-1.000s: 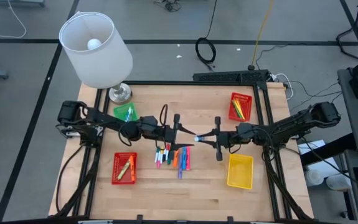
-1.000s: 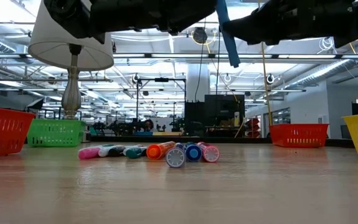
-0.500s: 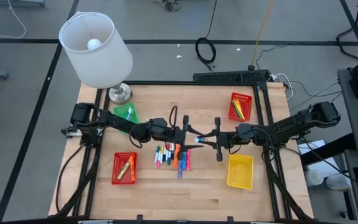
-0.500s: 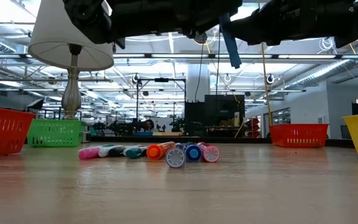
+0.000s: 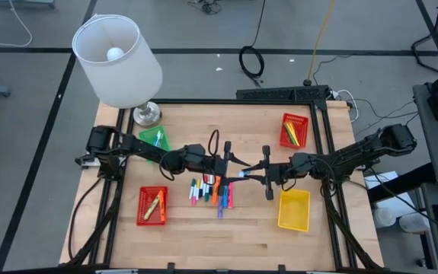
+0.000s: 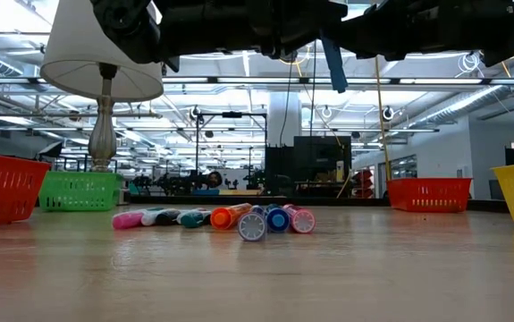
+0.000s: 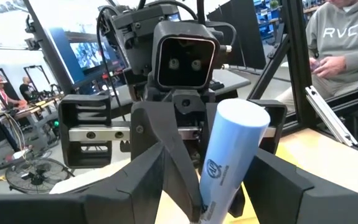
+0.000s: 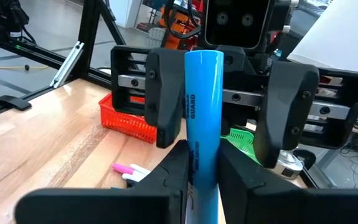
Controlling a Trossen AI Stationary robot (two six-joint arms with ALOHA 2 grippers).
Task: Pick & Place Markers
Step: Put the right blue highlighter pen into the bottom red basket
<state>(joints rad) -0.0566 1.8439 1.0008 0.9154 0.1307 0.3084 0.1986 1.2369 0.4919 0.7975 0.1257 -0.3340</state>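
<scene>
A red basket (image 5: pixel 152 205) with a yellow marker in it is seen well to the left of the marker pile (image 5: pixel 211 191), at the table's front, and a green basket (image 5: pixel 151 138) lies behind it, near the lamp base (image 5: pixel 145 114).

The left gripper (image 5: pixel 228 160) is held above the table just behind the marker pile, facing the right arm. Its jaws are spread apart, one on each side of the blue marker (image 8: pixel 203 124), and from the right wrist view neither finger is seen to touch the barrel.

The marker pile itself is found on the wood at the table's middle: pink, green, orange, blue and red pens lying side by side, some with white barrels.

Just right of the pile, the right gripper (image 5: pixel 257 173) is raised off the table, and the blue marker is gripped between its closed fingers, its free end reaching between the left gripper's fingers.

A yellow basket (image 5: pixel 293 209) is placed to the right of the pile at the front, and a second red basket (image 5: pixel 294 130), with markers inside, farther back on that side.
</scene>
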